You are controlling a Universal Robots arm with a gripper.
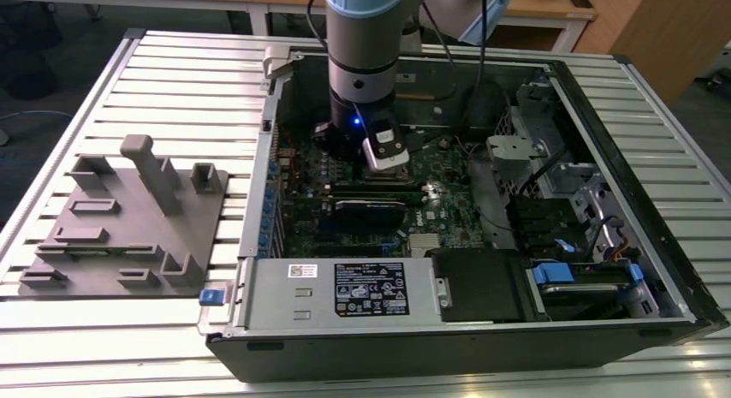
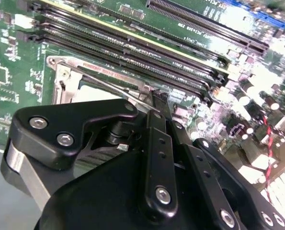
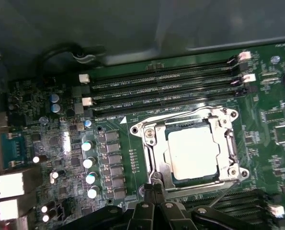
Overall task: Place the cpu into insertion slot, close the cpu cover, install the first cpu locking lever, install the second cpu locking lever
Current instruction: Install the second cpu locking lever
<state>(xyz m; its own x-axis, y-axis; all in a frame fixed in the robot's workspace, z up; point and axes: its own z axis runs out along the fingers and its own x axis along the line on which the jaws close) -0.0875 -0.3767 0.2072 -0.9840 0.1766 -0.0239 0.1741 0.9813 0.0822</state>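
At the cpu cover (image 3: 190,151), the pincer (image 3: 156,188) closed near a lever.

Your exterior view looks down from high in front, taking in the whole open computer case (image 1: 480,201) on the slatted table (image 1: 171,64), arm (image 1: 363,47) coming down over the green circuit board (image 1: 446,201). Your first wrist view stares almost straight down, close over the insertion slot (image 3: 190,151). Your second wrist view skims low across the gripper (image 2: 159,103). Both wrist views share the slot's metal rim and neighbouring long black card slots (image 3: 166,81).
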